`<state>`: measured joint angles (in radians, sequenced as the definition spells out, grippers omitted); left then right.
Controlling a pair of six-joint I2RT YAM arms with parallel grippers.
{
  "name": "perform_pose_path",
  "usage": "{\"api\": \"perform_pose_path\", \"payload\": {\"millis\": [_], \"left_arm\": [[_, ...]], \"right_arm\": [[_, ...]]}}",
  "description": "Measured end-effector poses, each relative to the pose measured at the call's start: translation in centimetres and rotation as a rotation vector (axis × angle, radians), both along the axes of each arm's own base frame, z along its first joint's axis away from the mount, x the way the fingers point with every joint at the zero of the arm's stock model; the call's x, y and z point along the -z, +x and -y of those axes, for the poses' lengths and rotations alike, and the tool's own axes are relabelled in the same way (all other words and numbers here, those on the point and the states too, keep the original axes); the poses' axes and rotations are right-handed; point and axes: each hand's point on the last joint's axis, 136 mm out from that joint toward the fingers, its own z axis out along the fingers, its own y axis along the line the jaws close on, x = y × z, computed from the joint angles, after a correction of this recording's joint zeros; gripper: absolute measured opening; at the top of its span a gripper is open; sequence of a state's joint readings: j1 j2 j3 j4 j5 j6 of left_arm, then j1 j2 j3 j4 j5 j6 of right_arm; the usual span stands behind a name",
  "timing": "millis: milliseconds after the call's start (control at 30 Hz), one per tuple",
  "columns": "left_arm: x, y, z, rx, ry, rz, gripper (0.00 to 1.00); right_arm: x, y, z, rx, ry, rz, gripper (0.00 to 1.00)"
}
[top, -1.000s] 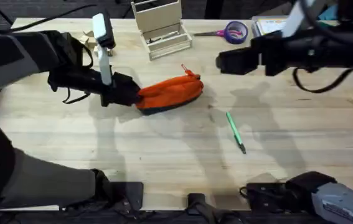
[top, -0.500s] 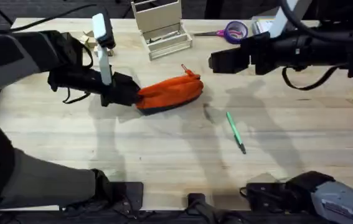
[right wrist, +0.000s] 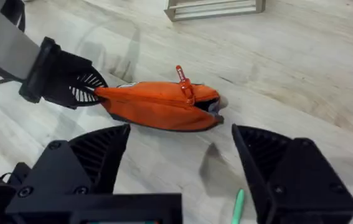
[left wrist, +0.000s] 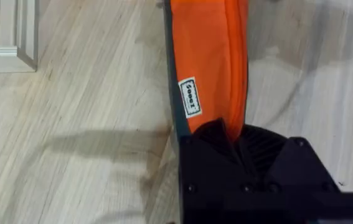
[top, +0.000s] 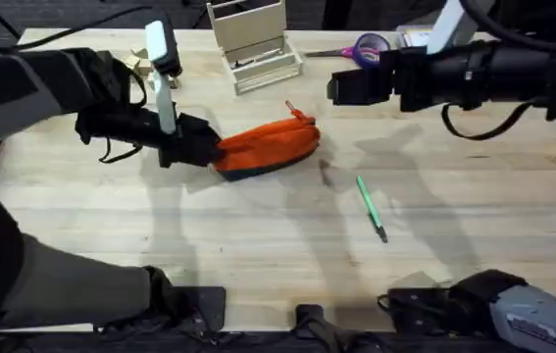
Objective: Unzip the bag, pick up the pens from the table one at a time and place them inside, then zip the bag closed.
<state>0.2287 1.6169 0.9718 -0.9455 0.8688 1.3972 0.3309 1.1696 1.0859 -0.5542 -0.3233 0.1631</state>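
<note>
One green pen, one orange pouch, plank-grained wooden table.

Nearest the bases, a thin green pen (top: 371, 207) with a dark tip lies alone on the pale butcher-block table (top: 258, 245). Beyond it, mid-table, the soft orange fabric bag (top: 268, 145) rests, its end pinched by the left gripper (top: 214, 149). The right gripper (right wrist: 179, 171) hovers above with fingers spread, empty. Farther back stand a wooden organiser (top: 253, 44) and purple-handled scissors (top: 361, 49).
</note>
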Motion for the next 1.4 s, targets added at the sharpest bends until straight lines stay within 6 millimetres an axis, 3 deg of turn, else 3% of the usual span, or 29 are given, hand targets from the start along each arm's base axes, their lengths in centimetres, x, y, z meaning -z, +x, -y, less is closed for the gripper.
{"api": "perform_pose_path", "payload": {"millis": [300,833,1067,1300,1400], "left_arm": [[0.0,0.0,0.0,0.0,0.0,0.0,0.043],[0.0,0.0,0.0,0.0,0.0,0.0,0.043],[0.0,0.0,0.0,0.0,0.0,0.0,0.043],[0.0,0.0,0.0,0.0,0.0,0.0,0.043],[0.0,0.0,0.0,0.0,0.0,0.0,0.043]], "right_arm": [[2.7,1.1,-0.8,-0.01,-0.024,-0.075,0.998],[6.6,5.5,-6.0,-0.087,-0.006,-0.034,0.998],[9.4,6.2,-7.8,-0.118,-0.018,-0.061,0.997],[12.2,6.6,-8.2,-0.123,-0.038,-0.108,0.995],[13.1,6.6,-8.3,-0.122,-0.045,-0.124,0.929]]}}
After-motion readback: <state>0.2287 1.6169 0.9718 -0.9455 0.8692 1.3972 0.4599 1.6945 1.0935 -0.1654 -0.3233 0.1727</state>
